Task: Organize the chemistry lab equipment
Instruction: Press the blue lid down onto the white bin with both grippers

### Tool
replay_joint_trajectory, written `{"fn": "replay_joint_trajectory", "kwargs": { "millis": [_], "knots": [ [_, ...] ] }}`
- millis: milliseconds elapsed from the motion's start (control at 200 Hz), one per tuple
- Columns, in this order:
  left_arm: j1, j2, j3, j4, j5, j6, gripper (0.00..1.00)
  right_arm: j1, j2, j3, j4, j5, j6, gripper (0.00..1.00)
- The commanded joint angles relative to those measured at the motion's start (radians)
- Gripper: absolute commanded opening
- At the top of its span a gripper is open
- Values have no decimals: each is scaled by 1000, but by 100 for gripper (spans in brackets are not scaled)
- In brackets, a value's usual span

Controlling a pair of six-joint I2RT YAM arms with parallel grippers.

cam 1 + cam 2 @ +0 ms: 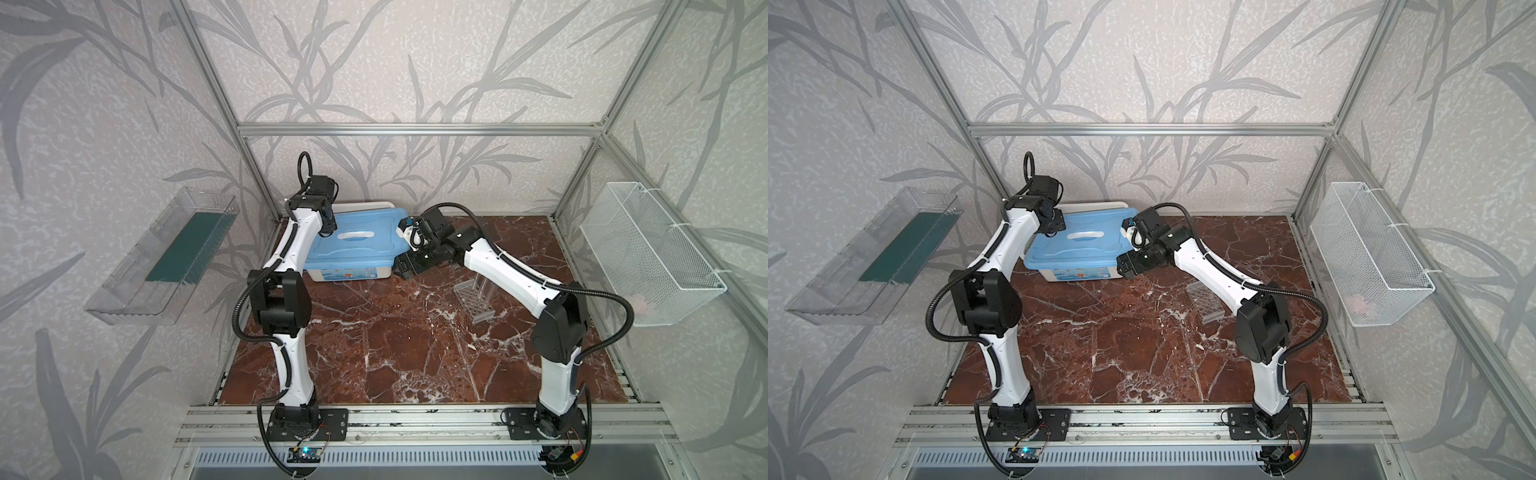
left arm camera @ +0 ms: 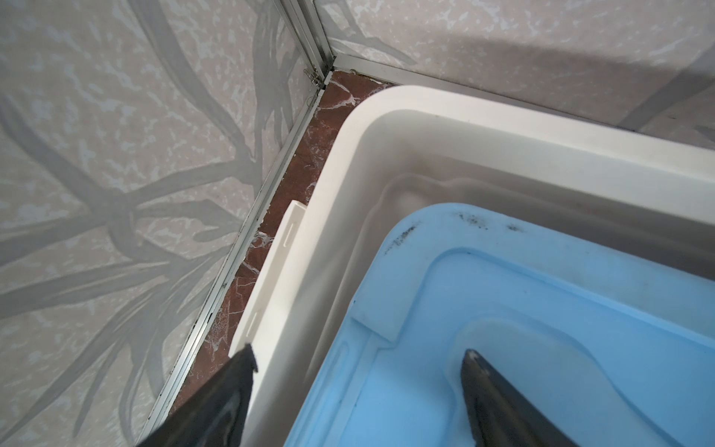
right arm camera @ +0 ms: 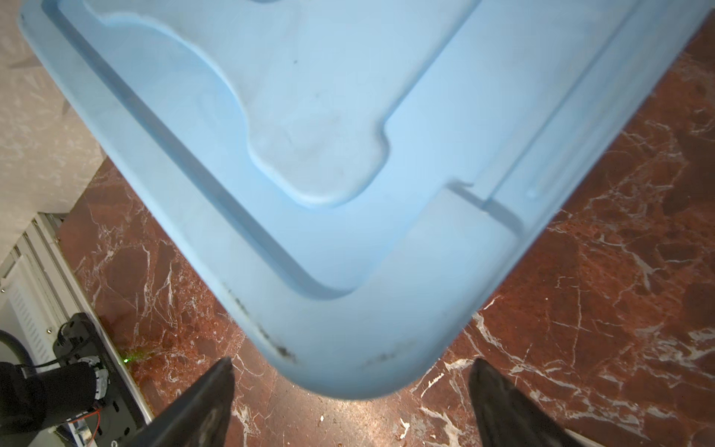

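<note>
— Where is the rack from your pincers?

— My left pincer (image 2: 359, 351) is released, grasping nothing. One finger hangs outside the tub's (image 2: 464, 112) white rim and the other is above the lid (image 2: 503, 309). The rack (image 1: 473, 297) is far off to its right. My right pincer (image 3: 352, 363) is released too, and the lid's corner sits between its fingertips, just ahead of them. In both top views the rack lies to that pincer's right, nearer the arm's base and near the forearm, well apart from the fingers. Whether anything stands in its holes I can't tell.

— And the surface?

— I'm over a red-brown marble table (image 1: 395, 353) with white veins. There are grey leaf-patterned walls (image 1: 415, 62) all round, with an aluminium frame (image 1: 415, 129) at the edges.

— Containers?

— Left of my left pincer, a clear tray (image 1: 124, 299) hangs on the wall with a dark green pad (image 1: 187, 245) in it. Between the pincers the tub stands at the back. Its blue lid is askew, so I see a strip of inner wall by the left pincer. Right of my right pincer, a white wire basket (image 1: 648, 249) on the wall holds a pink thing (image 1: 642, 305), too blurred to name.
</note>
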Motion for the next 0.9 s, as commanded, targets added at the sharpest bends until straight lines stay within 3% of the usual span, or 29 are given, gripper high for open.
{"fn": "replay_joint_trajectory", "kwargs": {
  "millis": [0,305,585,775,895],
  "knots": [
    [2,-33,20,-45,0,-7,85,13,41,79,-43,68,-46,91],
    [6,-65,35,-37,68,-29,87,18,131,166,-53,125,-38,84],
    [24,-121,-10,7,131,-55,92,18,199,260,-82,99,-23,83],
    [36,-66,46,-66,89,-41,91,19,232,342,-107,86,-13,82],
    [57,-63,3,-32,84,-28,91,25,279,428,-144,79,-12,79]
  ]
}}
